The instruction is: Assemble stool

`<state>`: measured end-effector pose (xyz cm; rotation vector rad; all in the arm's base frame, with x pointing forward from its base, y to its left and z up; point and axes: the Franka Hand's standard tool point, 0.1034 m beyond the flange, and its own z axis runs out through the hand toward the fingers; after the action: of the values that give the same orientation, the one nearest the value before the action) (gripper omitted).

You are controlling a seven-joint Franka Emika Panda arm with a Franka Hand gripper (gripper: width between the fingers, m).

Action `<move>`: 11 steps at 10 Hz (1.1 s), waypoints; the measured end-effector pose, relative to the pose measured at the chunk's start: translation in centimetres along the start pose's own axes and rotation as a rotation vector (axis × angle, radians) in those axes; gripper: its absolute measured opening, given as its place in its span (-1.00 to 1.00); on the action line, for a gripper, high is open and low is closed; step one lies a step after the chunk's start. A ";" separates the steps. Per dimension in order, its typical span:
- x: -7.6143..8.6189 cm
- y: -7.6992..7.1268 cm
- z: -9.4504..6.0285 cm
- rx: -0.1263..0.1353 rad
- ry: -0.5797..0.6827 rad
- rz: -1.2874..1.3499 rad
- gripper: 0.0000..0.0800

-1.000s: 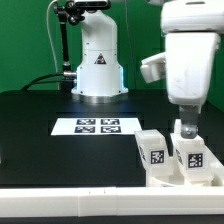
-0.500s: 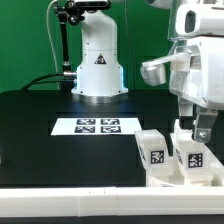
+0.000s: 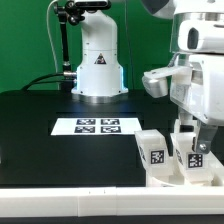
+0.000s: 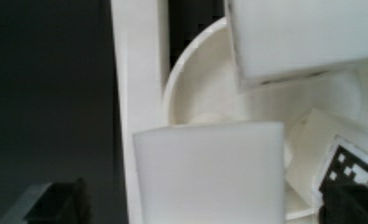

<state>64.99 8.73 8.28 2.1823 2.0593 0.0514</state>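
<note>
Two white stool legs with black-and-white tags stand at the front on the exterior view's right, one (image 3: 153, 150) to the left of the other (image 3: 190, 153). My gripper (image 3: 195, 137) hangs just above the right one. In the wrist view, my gripper (image 4: 207, 205) is open, its dark fingertips (image 4: 56, 200) wide apart on either side of a white leg block (image 4: 207, 165) without touching it. Another leg (image 4: 302, 38) lies further off. The round seat's curved rim (image 4: 184, 85) shows between them. A third leg is in view at the right.
The marker board (image 3: 97, 126) lies on the black table in the middle. The robot base (image 3: 97, 65) stands behind it. A long white bar (image 3: 90, 194) runs along the table's front edge and also shows in the wrist view (image 4: 142, 60), beside the seat.
My hand has come down slightly and turned a little above the two legs. The legs and the marker board have not moved.
</note>
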 end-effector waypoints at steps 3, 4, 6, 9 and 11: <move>-0.1 0.0 0.0 0.002 -0.001 0.002 0.02; -0.1 0.0 0.0 0.002 -0.001 0.002 -0.15; -0.2 -0.1 0.0 0.004 -0.001 0.040 -0.15; -0.1 -0.2 0.0 0.012 -0.003 0.198 -0.15; -0.2 -0.3 0.0 0.014 -0.005 0.335 -0.15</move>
<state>64.70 8.58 8.21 2.5073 1.6739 0.0655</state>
